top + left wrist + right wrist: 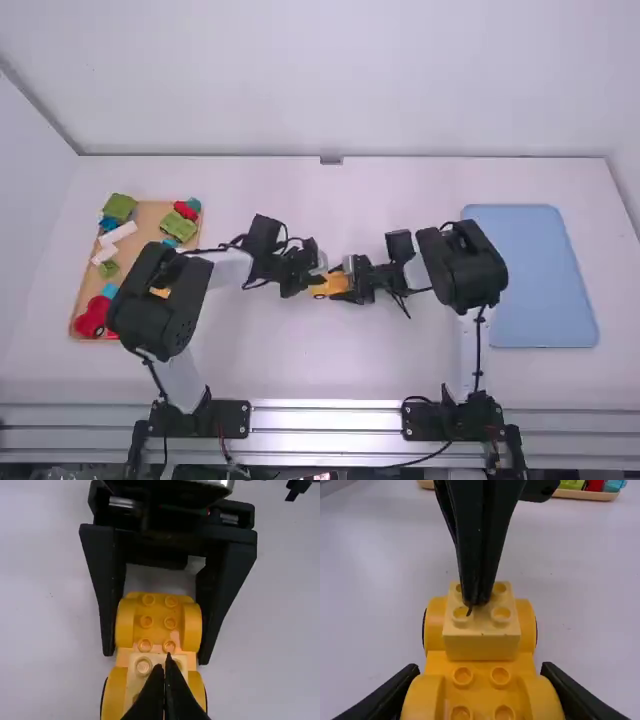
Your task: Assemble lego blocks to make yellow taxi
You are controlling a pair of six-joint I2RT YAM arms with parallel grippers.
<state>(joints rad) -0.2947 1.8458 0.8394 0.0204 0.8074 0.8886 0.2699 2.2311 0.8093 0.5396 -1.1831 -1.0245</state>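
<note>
Near the table's middle, my left gripper (pixel 318 270) and my right gripper (pixel 348 281) meet at a yellow car base (pixel 328 286). In the left wrist view, my left gripper (pixel 167 661) is shut, its tips together above the pale yellow block (pixel 143 667) on the car base (pixel 159 615); the other gripper's fingers flank the fenders. The right wrist view has my right gripper (pixel 480 669) shut on the car base (pixel 479 664) by its sides. There the pale block (pixel 481 646) sits between the far fenders, with the left gripper's shut tips touching its studded top.
A wooden tray (pixel 150 222) at the left holds green, red, blue and white pieces, partly behind the left arm. At the right lies a blue tray (pixel 543 275), just beyond the right arm's elbow.
</note>
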